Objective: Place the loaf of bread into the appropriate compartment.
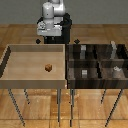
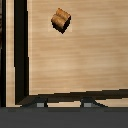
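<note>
Loaf of bread (image 1: 48,67) sits alone mid-floor of the light wooden tray (image 1: 10,62), free of the walls. Fingers (image 2: 64,103) hang above it, apart and empty, loaf offset ahead of them. Loaf lies skewed to the fingers. Dark compartment box (image 1: 97,64) beside the tray, exterior view's right.

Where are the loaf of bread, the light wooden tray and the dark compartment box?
loaf of bread (image 1: 48,67), exterior view, its top face.
light wooden tray (image 1: 35,46), exterior view, its far rim.
dark compartment box (image 1: 95,62), exterior view, its middle divider.

The jaws' tips are cut off in the wrist view.
</note>
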You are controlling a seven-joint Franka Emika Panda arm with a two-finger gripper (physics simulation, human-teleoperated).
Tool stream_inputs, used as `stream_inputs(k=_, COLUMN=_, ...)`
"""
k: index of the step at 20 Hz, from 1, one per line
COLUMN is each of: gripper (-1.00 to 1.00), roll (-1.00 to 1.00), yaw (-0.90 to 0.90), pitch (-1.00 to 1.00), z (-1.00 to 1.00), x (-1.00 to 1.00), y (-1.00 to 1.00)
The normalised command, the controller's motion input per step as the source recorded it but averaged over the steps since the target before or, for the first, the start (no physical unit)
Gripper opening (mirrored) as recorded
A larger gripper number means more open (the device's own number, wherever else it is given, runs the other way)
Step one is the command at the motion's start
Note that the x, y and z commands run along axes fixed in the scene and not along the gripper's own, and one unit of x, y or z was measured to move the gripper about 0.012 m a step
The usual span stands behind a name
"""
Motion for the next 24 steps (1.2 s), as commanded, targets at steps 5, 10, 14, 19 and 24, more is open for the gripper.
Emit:
stream_inputs(k=5, gripper=1.00, roll=0.00, yaw=0.00, pitch=0.00, z=0.00, x=0.00, y=0.00)
stream_inputs(k=10, gripper=1.00, roll=0.00, yaw=0.00, pitch=0.00, z=0.00, x=0.20, y=0.00)
stream_inputs(k=14, gripper=1.00, roll=0.00, yaw=0.00, pitch=0.00, z=0.00, x=1.00, y=0.00)
stream_inputs(k=19, gripper=1.00, roll=0.00, yaw=0.00, pitch=0.00, z=0.00, x=1.00, y=0.00)
stream_inputs(k=24, gripper=1.00, roll=0.00, yaw=0.00, pitch=0.00, z=0.00, x=0.60, y=-0.20)
